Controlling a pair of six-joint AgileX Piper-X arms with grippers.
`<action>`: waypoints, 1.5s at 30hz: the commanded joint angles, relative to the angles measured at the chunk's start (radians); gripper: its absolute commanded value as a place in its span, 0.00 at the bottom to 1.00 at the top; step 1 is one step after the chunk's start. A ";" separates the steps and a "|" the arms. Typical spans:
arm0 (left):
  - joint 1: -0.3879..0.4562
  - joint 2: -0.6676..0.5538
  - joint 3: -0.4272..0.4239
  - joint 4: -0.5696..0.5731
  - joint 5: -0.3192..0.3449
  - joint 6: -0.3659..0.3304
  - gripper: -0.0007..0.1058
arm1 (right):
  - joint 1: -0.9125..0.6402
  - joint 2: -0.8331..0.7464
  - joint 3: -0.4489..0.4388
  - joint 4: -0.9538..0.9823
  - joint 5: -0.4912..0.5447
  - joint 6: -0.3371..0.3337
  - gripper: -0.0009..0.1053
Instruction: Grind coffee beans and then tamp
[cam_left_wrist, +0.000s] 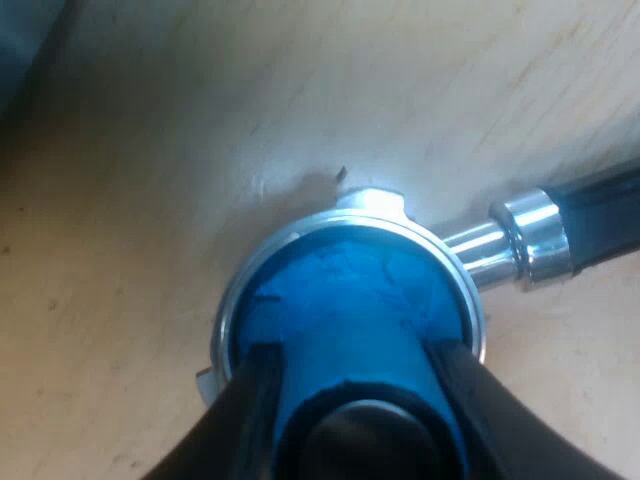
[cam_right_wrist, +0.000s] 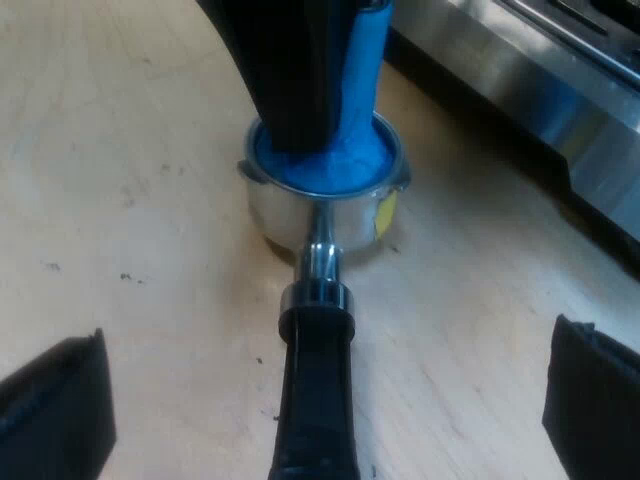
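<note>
Blue tamper (cam_left_wrist: 345, 300) inside metal holder (cam_right_wrist: 320, 215), gripped by left pincer (cam_left_wrist: 355, 352); right pincer (cam_right_wrist: 325, 395) wide, astride handle (cam_right_wrist: 318, 350).

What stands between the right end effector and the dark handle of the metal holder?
Nothing visible. The dark handle points into the gap between the open fingers of the right end effector. The blue tamper, held by the left end effector, sits in the holder's basket beyond.

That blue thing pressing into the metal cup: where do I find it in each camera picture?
Left wrist view: the blue tamper sits in the metal holder, clamped between the black fingers of the left gripper.
Right wrist view: the blue tamper stands in the metal holder, near the espresso machine.
Shared landmark: the dark handle with its shiny collar.
</note>
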 joint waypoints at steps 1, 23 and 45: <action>0.000 0.030 0.026 0.020 -0.008 -0.011 0.01 | 0.001 -0.001 -0.004 -0.009 -0.004 0.005 0.84; 0.000 -0.057 0.102 -0.003 0.016 0.004 0.01 | 0.001 -0.001 -0.004 -0.021 -0.004 0.005 0.84; 0.004 -0.283 -0.007 0.134 0.013 -0.027 0.01 | -0.001 -0.001 -0.031 -0.105 -0.001 0.079 0.84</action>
